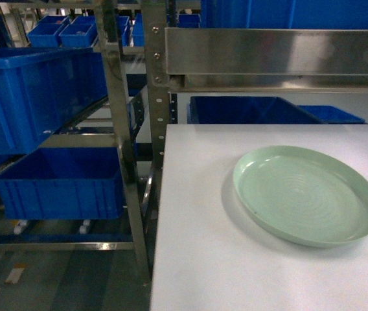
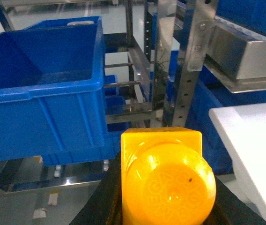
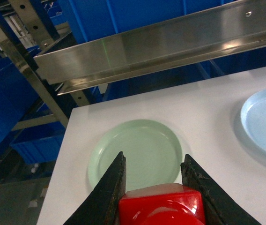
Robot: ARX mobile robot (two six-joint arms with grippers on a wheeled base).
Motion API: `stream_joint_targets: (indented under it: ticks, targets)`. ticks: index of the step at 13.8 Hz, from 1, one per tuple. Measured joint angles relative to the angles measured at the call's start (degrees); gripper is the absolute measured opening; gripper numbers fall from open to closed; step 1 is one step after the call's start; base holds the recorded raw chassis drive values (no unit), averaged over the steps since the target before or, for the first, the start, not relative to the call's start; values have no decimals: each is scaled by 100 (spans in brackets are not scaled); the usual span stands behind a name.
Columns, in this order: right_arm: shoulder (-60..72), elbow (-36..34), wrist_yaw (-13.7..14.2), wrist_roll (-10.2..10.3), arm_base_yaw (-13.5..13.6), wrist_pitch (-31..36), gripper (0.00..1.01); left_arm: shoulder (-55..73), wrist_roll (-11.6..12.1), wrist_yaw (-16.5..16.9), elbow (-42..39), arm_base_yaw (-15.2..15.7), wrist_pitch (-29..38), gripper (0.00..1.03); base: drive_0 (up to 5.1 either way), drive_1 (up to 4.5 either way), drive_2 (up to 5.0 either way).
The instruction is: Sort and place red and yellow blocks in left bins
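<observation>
Yellow brick [image 2: 163, 180], red cube [image 3: 162, 206], both gripped

White table [image 1: 236, 272] filled right half of head view. Pale green plate [image 1: 307, 194] lay flat on it, right of centre, nothing on plate. Steel rack [image 1: 126, 129] stood left of table, touching or just beside its edge. Large blue bin [image 1: 35, 97] sat on upper shelf, another blue bin [image 1: 61, 184] below it. Small blue trays [image 1: 61, 32] further back. Steel beam [image 1: 275, 55] crossed above table. More blue crates [image 1: 249, 110] behind table's far edge.

white table [image 1: 236, 272] w/ green plate [image 1: 307, 194], blue plate [image 3: 264, 122].
</observation>
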Motion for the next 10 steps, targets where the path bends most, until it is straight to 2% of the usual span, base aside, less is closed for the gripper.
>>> stream_joint_targets:
  ticks: [10]
  targets:
    - [-4,-2,-7,0,2,0,29,2,-2,-7,0,22,-22,27,-474,122,365]
